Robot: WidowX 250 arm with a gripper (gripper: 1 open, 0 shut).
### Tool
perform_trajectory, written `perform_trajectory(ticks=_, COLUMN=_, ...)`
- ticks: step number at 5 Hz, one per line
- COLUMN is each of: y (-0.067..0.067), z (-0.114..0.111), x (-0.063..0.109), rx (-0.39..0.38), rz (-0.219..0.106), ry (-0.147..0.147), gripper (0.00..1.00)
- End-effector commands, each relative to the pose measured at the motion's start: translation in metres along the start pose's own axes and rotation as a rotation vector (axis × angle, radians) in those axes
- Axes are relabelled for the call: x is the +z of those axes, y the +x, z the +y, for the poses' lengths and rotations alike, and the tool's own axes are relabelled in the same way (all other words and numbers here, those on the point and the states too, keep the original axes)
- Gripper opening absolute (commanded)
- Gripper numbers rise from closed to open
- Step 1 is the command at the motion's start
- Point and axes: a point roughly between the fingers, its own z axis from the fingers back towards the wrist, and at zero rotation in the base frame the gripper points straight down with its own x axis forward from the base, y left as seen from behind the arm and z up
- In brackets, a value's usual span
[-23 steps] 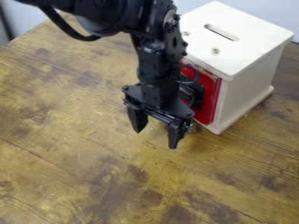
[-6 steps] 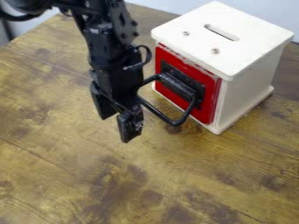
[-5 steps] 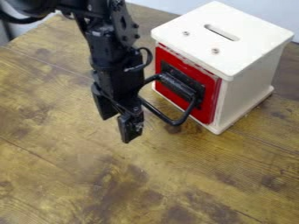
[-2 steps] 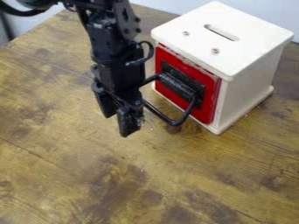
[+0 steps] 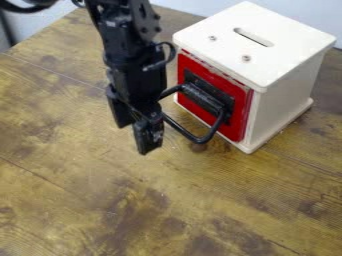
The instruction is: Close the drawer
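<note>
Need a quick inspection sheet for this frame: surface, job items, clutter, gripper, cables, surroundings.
Surface: worn wooden table, stained grain.
Job's things: red drawer sits flush in the front of the cream cabinet; its black loop handle sticks out forward above the table.
Clutter: nothing seen.
Gripper: gripper points down, just left of the handle loop; open or shut cannot be told.
Cables: black cable loops at the arm's top, upper left.
Surroundings: pale floor strip beyond the table's far edge; little else visible.

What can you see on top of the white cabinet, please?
The cabinet top shows one dark slot and small dark dots near its edges; nothing rests on it. Its inside stays hidden behind the red drawer.
</note>
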Motion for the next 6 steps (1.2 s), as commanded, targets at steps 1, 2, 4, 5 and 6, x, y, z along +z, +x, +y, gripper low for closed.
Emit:
perform_trajectory(ticks=1, y=0.002, z=-0.001, x=0.035, rx=0.071, rz=-0.052, ry=0.016, gripper=1.00)
perform_trajectory(ticks=2, y=0.001, z=0.007, x=0.046, rx=0.091, rz=-0.053, ry=0.034, gripper=1.00)
perform_trajectory(ticks=4, y=-0.006, z=0.044, x=0.084, rx=0.134, rz=-0.074, ry=0.059, gripper=1.00)
perform_trajectory(ticks=5, y=-0.017, z=0.059, x=0.102, rx=0.127, rz=-0.065, ry=0.043, gripper=1.00)
perform_trajectory(ticks=6, y=-0.023, z=0.056, x=0.115, rx=0.101, rz=-0.053, ry=0.039, gripper=1.00)
